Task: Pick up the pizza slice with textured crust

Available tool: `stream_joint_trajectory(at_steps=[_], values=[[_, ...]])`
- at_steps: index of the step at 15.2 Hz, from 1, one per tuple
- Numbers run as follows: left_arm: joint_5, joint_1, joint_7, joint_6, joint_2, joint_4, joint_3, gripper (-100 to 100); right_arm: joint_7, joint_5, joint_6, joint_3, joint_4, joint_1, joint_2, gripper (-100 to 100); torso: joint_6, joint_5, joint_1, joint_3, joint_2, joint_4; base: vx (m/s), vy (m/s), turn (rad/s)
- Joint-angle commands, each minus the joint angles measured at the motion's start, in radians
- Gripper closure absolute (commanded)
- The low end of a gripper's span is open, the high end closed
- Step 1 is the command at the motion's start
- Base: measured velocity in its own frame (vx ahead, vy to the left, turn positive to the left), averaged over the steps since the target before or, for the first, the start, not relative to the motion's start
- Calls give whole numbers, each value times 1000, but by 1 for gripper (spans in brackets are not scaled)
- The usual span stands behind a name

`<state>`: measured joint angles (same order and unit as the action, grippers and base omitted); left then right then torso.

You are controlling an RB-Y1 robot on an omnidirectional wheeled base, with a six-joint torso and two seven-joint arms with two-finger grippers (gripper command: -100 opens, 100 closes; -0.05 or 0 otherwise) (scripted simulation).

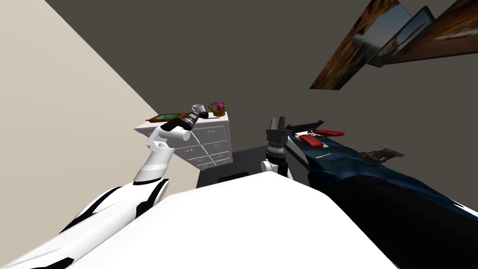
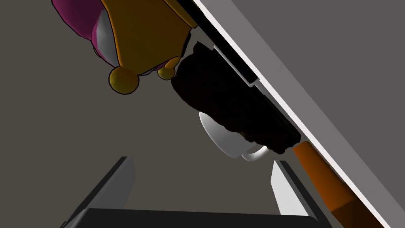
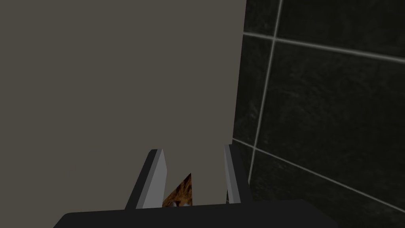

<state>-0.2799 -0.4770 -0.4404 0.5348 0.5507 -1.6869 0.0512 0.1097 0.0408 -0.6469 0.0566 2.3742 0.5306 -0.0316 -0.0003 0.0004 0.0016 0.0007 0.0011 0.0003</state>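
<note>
- A white chest of drawers [image 1: 207,142] stands against a grey-brown wall, with a beige wall to its left.
- Three framed pictures [image 1: 373,44] in brown tones hang on the grey-brown wall, to my upper right.
- Five things are on the chest's top, one of each.
- A flat green panel in an orange-brown frame [image 1: 163,116] lies at the top's left end.
- A yellow crown with balls on its upper points and a magenta filling [image 1: 217,108] sits at the right corner.
- A small white cup with a handle [image 1: 198,108] stands between them, just beside the crown.
- The pizza slice [image 2: 237,107], a dark brown, almost black piece with a rough, lumpy outline, lies on the top between the crown and the orange-brown frame. It is in front of the cup and hides part of it. I cannot tell whether the two touch.
- The left gripper [image 2: 201,160] reaches over the chest's top with its jaws wide apart and nothing between them. The pizza slice lies just ahead of them.
- The right gripper [image 1: 278,122] points upward in front of me, its jaws a narrow gap apart and holding nothing.
- To my right lies a long dark blue piece of furniture [image 1: 373,175]. Two flat red things [image 1: 312,140] rest near its far end.
</note>
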Motion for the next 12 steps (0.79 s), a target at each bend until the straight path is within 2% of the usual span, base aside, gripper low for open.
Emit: stream_joint_trajectory(at_steps=[1, 2, 4, 5, 6, 7, 9, 10, 12], values=[[-31, -50, -30, 50, 31, 50, 2, -100, 0, 0, 0, 0, 0, 0, 0, 0, 0, 0, 0, 0, 0, 0, -24, 13, -99], [-31, -65, -30, 67, 31, 56, 2, -100, 0, 0, 0, 0, 0, 0, 0, 0, 1, 0, 0, 0, 0, 0, -32, 18, -125], [-31, -67, -30, 105, 31, 56, 2, -100, 0, 0, 0, 0, 0, 0, 0, 0, 0, 0, 0, 0, 0, 0, -25, 10, -24], [-31, -67, -30, 105, 31, 56, 2, -100, 0, 0, 0, 0, 0, 0, 0, 0, 0, 0, 0, 0, 0, 0, -10, 0, 17], [-60, -115, -59, 142, 60, 107, 4, -100, 0, 0, 0, 0, 0, 0, 0, 0, 0, 0, -1, 0, 0, 0, -25, 1, -105], [-60, -127, -59, 157, 60, 111, 4, -100, 0, 0, 0, 0, 0, 0, 0, 0, 1, 0, -1, 0, 0, 0, -31, 10, -143], [-60, -127, -59, 188, 60, 111, 4, -100, 0, 0, 0, 0, 0, 0, 0, 0, 0, 0, -1, 0, 0, 0, -17, 12, -26], [-89, -173, -87, 217, 87, 156, 6, -100, 0, 0, 0, 0, 0, 0, 0, 0, 0, 0, 0, 0, 0, 0, -21, 11, -105], [-89, -187, -87, 260, 87, 165, 6, -100, 0, 0, 0, 0, 0, 0, 0, 0, 1, 0, 0, 0, 0, 0, -26, 19, -91]])
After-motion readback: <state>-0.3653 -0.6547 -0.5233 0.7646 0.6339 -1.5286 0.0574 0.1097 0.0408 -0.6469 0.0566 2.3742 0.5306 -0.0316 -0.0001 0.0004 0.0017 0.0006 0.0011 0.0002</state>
